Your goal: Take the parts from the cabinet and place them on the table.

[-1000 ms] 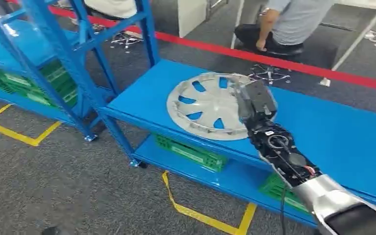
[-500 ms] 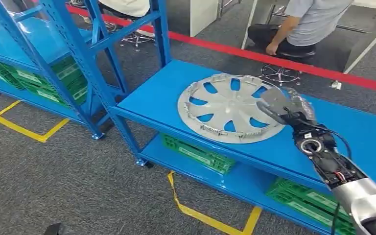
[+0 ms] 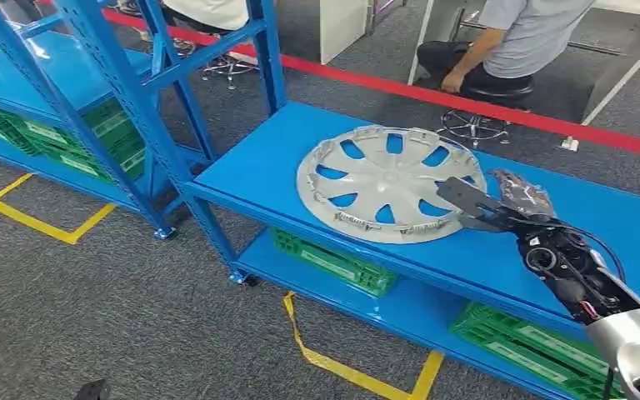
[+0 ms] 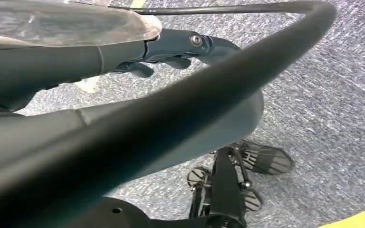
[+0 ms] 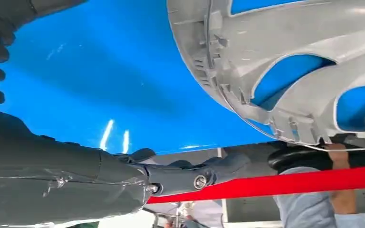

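A silver wheel cover [image 3: 387, 179] with several spoke openings lies flat on the blue table [image 3: 258, 167]. My right hand [image 3: 500, 204] hovers at its right rim with fingers spread and nothing in them. In the right wrist view the thumb and fingers of the right hand [image 5: 76, 171] stretch out beside the ribbed rim of the wheel cover [image 5: 290, 57], apart from it, over the blue table [image 5: 100, 71]. My left hand [image 4: 123, 47] hangs over grey carpet, holding nothing.
A blue shelving rack [image 3: 133, 92] stands to the left. Green crates [image 3: 333, 262] sit on the table's lower shelf. A red barrier tape [image 3: 467, 104] runs behind the table, where a seated person [image 3: 525, 33] leans forward. Yellow tape [image 3: 342, 367] marks the carpet.
My right hand has let go of the wheel cover and drawn back to the right, off its rim. The wheel cover now rests flat on the table. The view has shifted slightly.
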Robot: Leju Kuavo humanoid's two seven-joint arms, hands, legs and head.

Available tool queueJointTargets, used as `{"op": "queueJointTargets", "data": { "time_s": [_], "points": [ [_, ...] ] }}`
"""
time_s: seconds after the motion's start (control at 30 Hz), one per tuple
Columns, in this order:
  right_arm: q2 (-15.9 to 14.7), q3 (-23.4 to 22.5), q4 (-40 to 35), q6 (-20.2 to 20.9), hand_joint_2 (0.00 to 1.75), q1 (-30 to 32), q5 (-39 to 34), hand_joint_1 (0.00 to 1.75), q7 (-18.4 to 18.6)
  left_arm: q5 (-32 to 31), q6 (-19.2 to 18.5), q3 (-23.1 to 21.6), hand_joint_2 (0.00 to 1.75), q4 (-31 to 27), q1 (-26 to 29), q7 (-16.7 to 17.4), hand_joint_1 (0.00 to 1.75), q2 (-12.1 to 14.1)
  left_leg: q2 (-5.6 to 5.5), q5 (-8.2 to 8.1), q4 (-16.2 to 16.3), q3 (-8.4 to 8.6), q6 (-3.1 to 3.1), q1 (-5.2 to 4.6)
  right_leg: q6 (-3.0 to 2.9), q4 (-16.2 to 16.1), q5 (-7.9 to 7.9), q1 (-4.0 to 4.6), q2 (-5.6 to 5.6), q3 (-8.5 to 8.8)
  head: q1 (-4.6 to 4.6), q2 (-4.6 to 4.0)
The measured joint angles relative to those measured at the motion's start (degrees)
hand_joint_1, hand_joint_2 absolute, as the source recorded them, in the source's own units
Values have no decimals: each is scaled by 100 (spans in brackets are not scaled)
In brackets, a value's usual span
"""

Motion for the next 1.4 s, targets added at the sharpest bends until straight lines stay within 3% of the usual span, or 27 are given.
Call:
{"op": "queueJointTargets", "data": {
  "time_s": [0.27,0.63,0.67,1.03,1.4],
  "points": [
    [-11,109,22,177,175,-49,105,0,-332,-20,-11,2,0,0,-3,-24,0,0,-1,0,-2,-1,0,4,0,1,0,4,-1,5,0,0],
    [94,454,116,245,175,-283,105,0,-463,-44,-44,0,0,0,-13,-46,0,0,-7,2,-3,-1,-4,7,0,2,0,6,-6,11,4,0],
    [129,485,136,256,175,-319,105,0,-500,-46,-44,0,0,0,-13,-48,0,0,-6,3,-3,-3,-4,7,-1,3,1,6,-5,78,9,0],
    [1041,992,1115,175,175,-863,118,0,-914,-105,-44,-24,0,0,-56,-61,0,-15,-8,21,-7,1,-29,21,-12,4,9,20,-7,68,-2,0],
    [1598,1288,1858,184,175,-1069,258,0,-1250,-122,-35,-42,0,0,-64,-61,0,-24,-11,23,-7,0,-33,22,-16,5,11,20,-8,67,11,0]
  ]
}}
